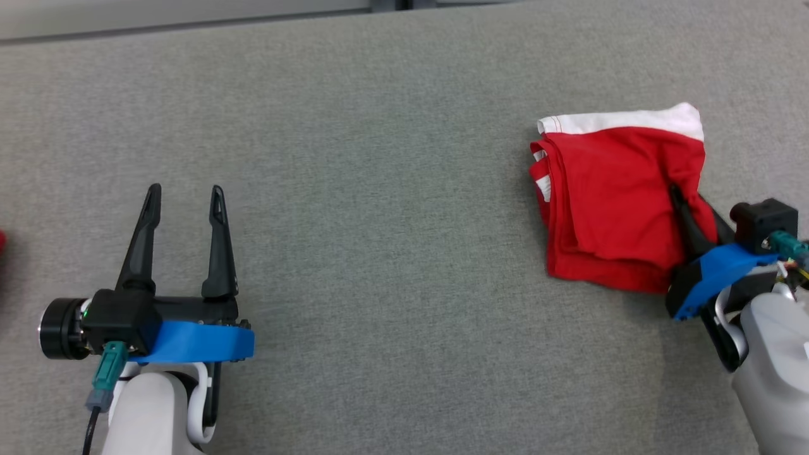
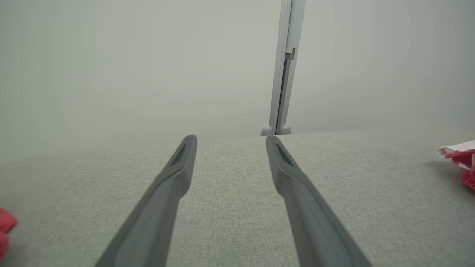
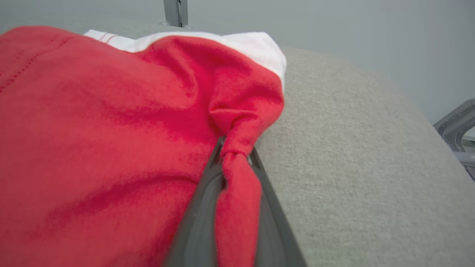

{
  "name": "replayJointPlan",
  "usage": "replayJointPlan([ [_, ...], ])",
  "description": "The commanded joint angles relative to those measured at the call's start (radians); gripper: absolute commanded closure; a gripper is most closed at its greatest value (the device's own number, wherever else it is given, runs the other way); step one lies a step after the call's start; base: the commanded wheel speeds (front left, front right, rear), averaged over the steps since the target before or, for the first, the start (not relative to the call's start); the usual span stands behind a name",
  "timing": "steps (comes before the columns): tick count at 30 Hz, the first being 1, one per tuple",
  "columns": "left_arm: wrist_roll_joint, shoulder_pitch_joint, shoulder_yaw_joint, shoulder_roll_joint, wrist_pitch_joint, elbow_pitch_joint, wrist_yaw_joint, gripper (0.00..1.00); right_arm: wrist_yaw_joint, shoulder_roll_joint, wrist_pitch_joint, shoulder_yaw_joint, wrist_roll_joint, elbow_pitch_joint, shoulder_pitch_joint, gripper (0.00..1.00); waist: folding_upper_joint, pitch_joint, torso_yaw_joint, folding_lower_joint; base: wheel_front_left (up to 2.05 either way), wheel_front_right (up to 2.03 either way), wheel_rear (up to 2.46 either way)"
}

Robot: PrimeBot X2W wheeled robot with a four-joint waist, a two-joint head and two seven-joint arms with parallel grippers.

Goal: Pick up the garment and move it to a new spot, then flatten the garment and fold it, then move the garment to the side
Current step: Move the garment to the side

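Note:
The garment [image 1: 610, 196] is red with a white band along its far edge, folded into a rough square on the right of the grey table. My right gripper [image 1: 675, 191] reaches into its right edge from the lower right. Up close, the garment [image 3: 111, 122] bunches into a pinched fold between the two dark fingers [image 3: 200, 215], so my right gripper [image 3: 235, 154] is shut on the cloth. My left gripper [image 1: 184, 189] hovers open at the lower left, far from the garment, with nothing between its fingers [image 2: 170, 185]. A corner of the garment [image 2: 462, 159] peeks in at the left wrist view's right edge.
The grey fabric table [image 1: 379, 221] stretches wide between the two arms. A small red thing [image 2: 5, 230] lies at the left edge, also seen as a red sliver [image 1: 2, 243]. A pale wall with a metal post [image 2: 285, 66] stands behind the table's far edge.

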Motion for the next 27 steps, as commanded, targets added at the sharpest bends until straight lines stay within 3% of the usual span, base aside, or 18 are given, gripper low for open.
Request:
replayJointPlan([
  [1,0.006,-0.021,0.005,0.011,-0.002,-0.004,-0.005,0.0,-0.001,-0.01,-0.006,0.003,-0.002,-0.02,-0.029,1.0,0.0,0.01,-0.01,-0.0001,0.0,0.0,0.0],
  [8,0.018,-0.055,0.0,0.021,-0.002,-0.025,-0.008,0.0,-0.001,-0.058,-0.003,0.049,-0.022,-0.058,-0.129,1.0,0.0,0.062,-0.023,-0.0001,0.0,0.0,0.0],
  [21,0.028,-0.131,-0.017,0.042,-0.002,-0.101,-0.014,0.0,-0.001,-0.325,0.108,0.034,-0.026,-0.004,-0.333,1.0,0.0,0.216,0.006,-0.0001,0.0,0.0,0.0],
  [27,0.03,-0.143,-0.016,0.05,-0.002,-0.12,-0.014,0.0,-0.001,-0.391,0.138,0.004,-0.029,0.046,-0.379,1.0,0.0,0.255,0.004,-0.0001,0.0,0.0,0.0],
])
